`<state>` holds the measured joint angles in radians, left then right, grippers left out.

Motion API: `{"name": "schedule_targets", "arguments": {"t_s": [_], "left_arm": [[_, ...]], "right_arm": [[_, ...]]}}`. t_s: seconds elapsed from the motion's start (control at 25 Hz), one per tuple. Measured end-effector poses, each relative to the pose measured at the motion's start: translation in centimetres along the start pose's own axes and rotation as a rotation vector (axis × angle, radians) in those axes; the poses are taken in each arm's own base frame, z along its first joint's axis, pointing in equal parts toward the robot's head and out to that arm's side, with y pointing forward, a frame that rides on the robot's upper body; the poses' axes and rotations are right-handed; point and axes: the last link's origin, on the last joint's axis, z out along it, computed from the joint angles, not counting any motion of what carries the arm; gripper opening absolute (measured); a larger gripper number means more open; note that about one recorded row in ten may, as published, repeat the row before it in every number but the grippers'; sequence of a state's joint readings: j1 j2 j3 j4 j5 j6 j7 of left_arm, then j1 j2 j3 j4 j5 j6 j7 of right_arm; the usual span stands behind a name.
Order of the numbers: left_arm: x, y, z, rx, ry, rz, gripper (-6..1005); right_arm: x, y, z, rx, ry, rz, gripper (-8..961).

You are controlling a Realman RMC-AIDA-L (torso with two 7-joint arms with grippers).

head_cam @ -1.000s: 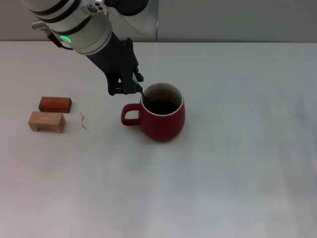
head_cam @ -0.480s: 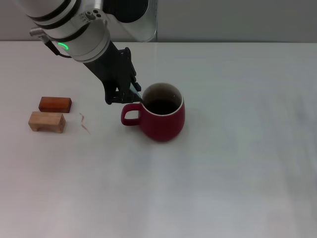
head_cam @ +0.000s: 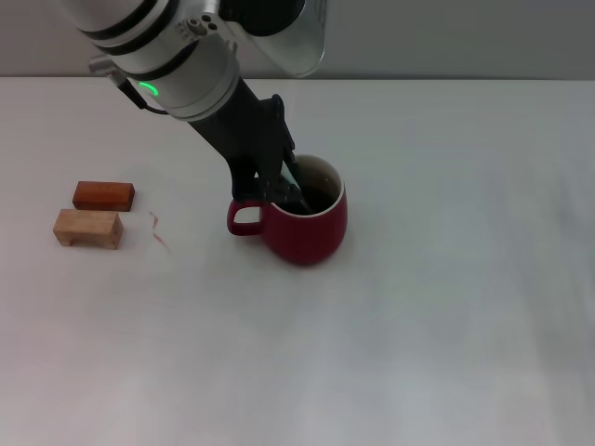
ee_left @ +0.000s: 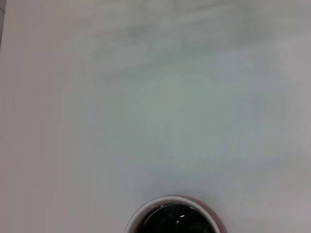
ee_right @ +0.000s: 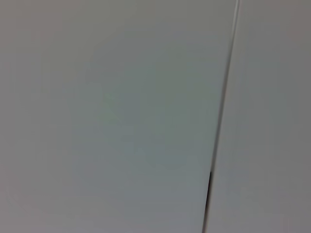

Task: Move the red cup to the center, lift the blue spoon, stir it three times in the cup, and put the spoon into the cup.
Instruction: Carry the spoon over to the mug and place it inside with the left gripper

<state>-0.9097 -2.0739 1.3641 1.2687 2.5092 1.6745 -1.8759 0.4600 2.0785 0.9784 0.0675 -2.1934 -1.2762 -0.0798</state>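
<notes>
Cup: the red cup [head_cam: 307, 223] stands upright near the middle of the white table [head_cam: 446, 307], loop handle turned toward the robot's left, cream rim showing around a dark inside.
Cup from the left wrist: only the pale rim and dark inside of the red cup [ee_left: 173, 218] show at the picture's edge, with bare table beyond.
Left gripper: the left gripper [head_cam: 284, 190] reaches down from the upper left, its dark fingers right over the cup's near-left rim, just above the handle.
Grip: the fingers sit close together, and a thin pale-teal sliver runs between them; it looks like a narrow pinch, though the contact itself is hard to make out.
Spoon: the blue spoon [head_cam: 296, 177] shows only as that slim light strip slanting from the fingers down into the cup's mouth; its bowl is lost in the dark inside.
Right arm: not seen in the head view; its wrist camera faces a plain grey surface with one thin seam.
Blocks: two small wooden blocks [head_cam: 96, 214] lie side by side well to the left of the cup, the redder one farther back.
Scrap: a thin curled scrap [head_cam: 159, 231] lies just right of the blocks.
</notes>
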Motion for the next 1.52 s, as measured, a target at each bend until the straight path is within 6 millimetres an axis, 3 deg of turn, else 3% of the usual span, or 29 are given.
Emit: {"name": "schedule_targets", "arguments": {"t_s": [0.44,0.76,1.16,1.52], "left_arm": [[0.7,-0.9,1.2,0.047,0.012,0.019,177],[-0.2,-1.5,0.8,0.075,-0.022,-0.002,177],[-1.6,-1.0,0.6,0.059,-0.070,-0.030,177],[-1.3,-0.4,0.1,0.029,-0.072,-0.027,177]], "right_arm": [[0.1,-0.1,-0.2,0.001,0.001,-0.001,731],[0.1,-0.1,-0.3,0.002,0.000,-0.001,732],[0.0,0.0,-0.1,-0.002,-0.005,0.001,732],[0.0,0.1,0.0,-0.005,-0.002,0.001,730]]}}
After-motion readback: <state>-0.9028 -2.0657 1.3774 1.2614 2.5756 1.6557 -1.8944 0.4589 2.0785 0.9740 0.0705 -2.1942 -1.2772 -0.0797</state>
